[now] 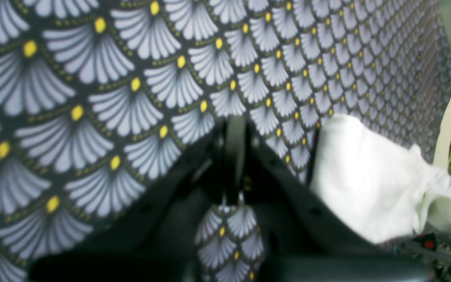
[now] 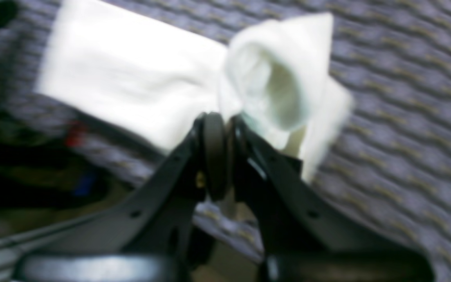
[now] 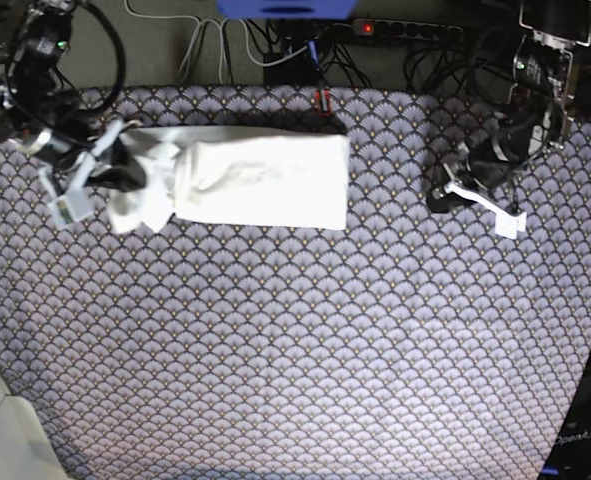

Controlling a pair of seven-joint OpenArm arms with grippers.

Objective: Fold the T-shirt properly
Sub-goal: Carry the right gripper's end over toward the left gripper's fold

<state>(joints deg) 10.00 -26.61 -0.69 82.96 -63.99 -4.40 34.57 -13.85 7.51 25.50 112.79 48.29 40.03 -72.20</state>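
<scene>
Base view shows us the right hand (image 3: 125, 168) clamped on the T-shirt (image 3: 260, 180) near the bench's (image 3: 295, 340) far-left corner — left hand (image 3: 437, 197) closed, empty.

Patterned table with a folded shirt on it

The table (image 3: 305, 340) wears a dark cloth printed with pale fan shapes and yellow dots. The white T-shirt (image 3: 260, 182) lies on it as a long folded band near the far edge, its left end bunched up and lifted off the cloth.
</scene>
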